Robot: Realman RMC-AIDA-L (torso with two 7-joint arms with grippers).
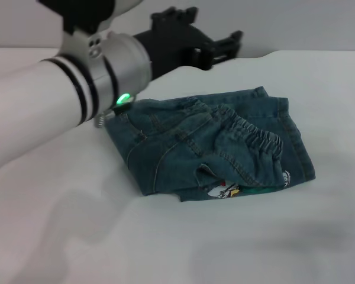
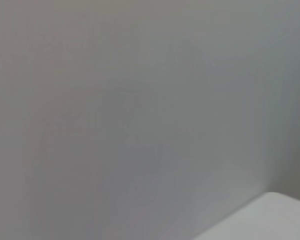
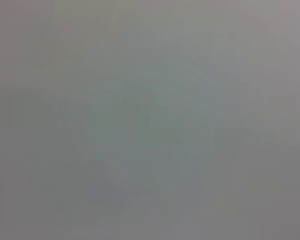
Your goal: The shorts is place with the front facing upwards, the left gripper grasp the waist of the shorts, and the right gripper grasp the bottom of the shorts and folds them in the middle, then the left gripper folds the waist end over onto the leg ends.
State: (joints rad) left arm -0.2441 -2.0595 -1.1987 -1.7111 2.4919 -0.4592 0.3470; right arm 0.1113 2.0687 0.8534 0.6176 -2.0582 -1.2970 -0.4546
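Observation:
The denim shorts (image 1: 213, 148) lie folded in a compact bundle in the middle of the white table (image 1: 165, 242) in the head view. The elastic waist (image 1: 257, 139) rests on top toward the right, and a printed patch (image 1: 223, 190) peeks out at the near edge. My left gripper (image 1: 225, 47) hovers above and behind the shorts, off the cloth, open and holding nothing. Its white arm (image 1: 47, 100) crosses the upper left. The right wrist view shows only blank grey surface; the left also shows a white table corner. My right gripper is out of view.
The table's far edge (image 1: 284, 53) runs just behind the shorts, with a grey wall beyond. Bare tabletop lies in front of and to both sides of the bundle.

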